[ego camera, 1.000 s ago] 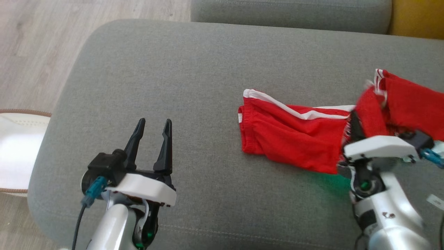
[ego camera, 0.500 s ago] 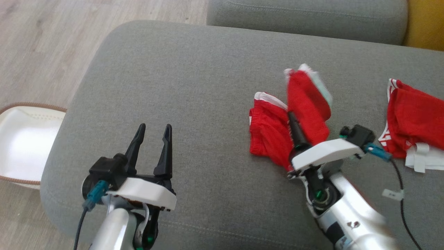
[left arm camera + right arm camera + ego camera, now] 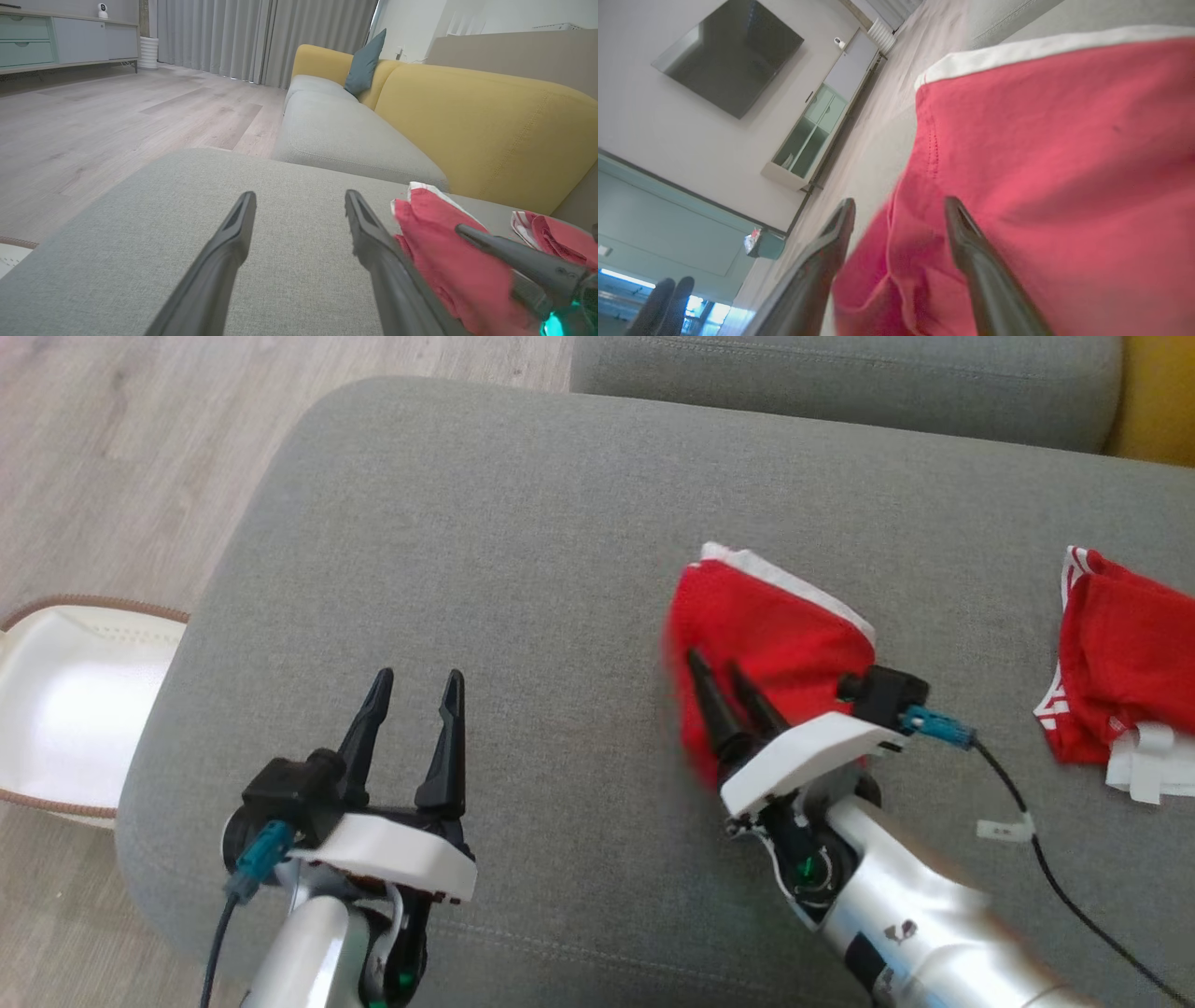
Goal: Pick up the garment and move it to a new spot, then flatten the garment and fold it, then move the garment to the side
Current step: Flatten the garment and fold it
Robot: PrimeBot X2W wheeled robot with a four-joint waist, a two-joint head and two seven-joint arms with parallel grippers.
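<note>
The garment (image 3: 775, 635), red with a white band along its far edge, lies folded into a compact shape on the grey cushion (image 3: 485, 523), to the right of the cushion's middle. Its left edge is blurred in the head view. The right gripper (image 3: 712, 661) is over the near left part of the garment, with its fingers pointing to the far left across the red cloth. Its jaws stand wide apart. In the right wrist view the cloth is seen behind and between the two fingers, and I cannot tell if they touch it. A black cable (image 3: 1027, 821) runs from this gripper to the near right.

The left gripper (image 3: 418, 674) is at the near left of the cushion, well apart from the garment. Its jaws are also wide and hold nothing.

A second red garment (image 3: 1120, 653) with a white label (image 3: 1144, 761) lies at the right edge. On the wooden floor (image 3: 112, 448) to the left stands a white basket (image 3: 65, 700) with a brown rim.
</note>
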